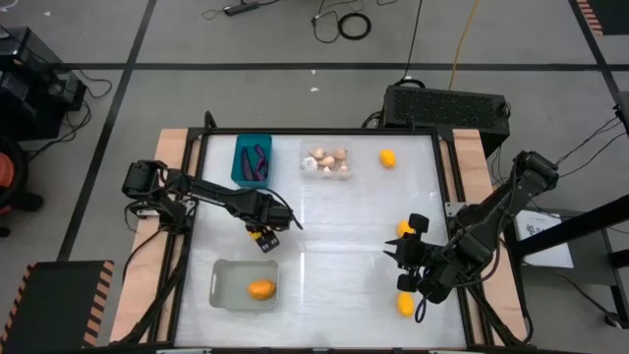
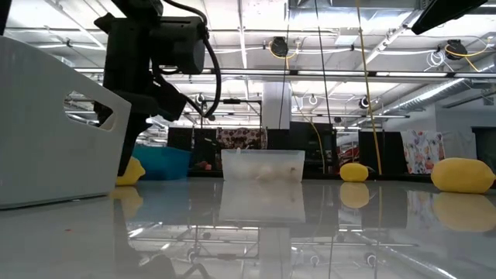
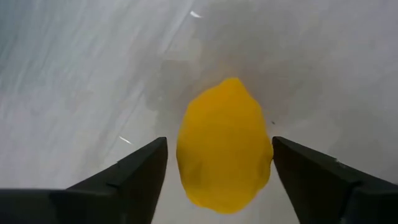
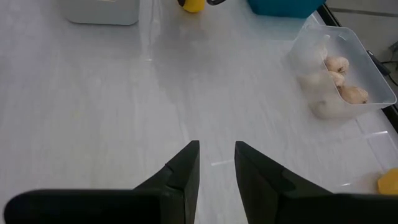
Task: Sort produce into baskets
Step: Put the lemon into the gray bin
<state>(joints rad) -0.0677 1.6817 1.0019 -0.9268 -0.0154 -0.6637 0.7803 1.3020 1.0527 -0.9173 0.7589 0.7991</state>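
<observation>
A yellow oval (image 3: 224, 146) lies on the white table between the open fingers of my left gripper (image 1: 265, 238), just beyond the grey bin's far edge. The fingers stand on either side of it with small gaps. The grey bin (image 1: 246, 285) holds one yellow-orange oval (image 1: 260, 288). The teal bin (image 1: 253, 160) holds purple eggplants. The clear bin (image 1: 326, 160) holds garlic bulbs. My right gripper (image 1: 408, 258) waits at the table's right side, its fingers (image 4: 186, 168) almost together and empty.
Three more yellow ovals lie on the right half of the table: at the far side (image 1: 388, 157), beside my right gripper (image 1: 403, 228), and near the front edge (image 1: 405, 303). The middle of the table (image 1: 334, 246) is bare. A black box (image 1: 447, 103) stands behind the table.
</observation>
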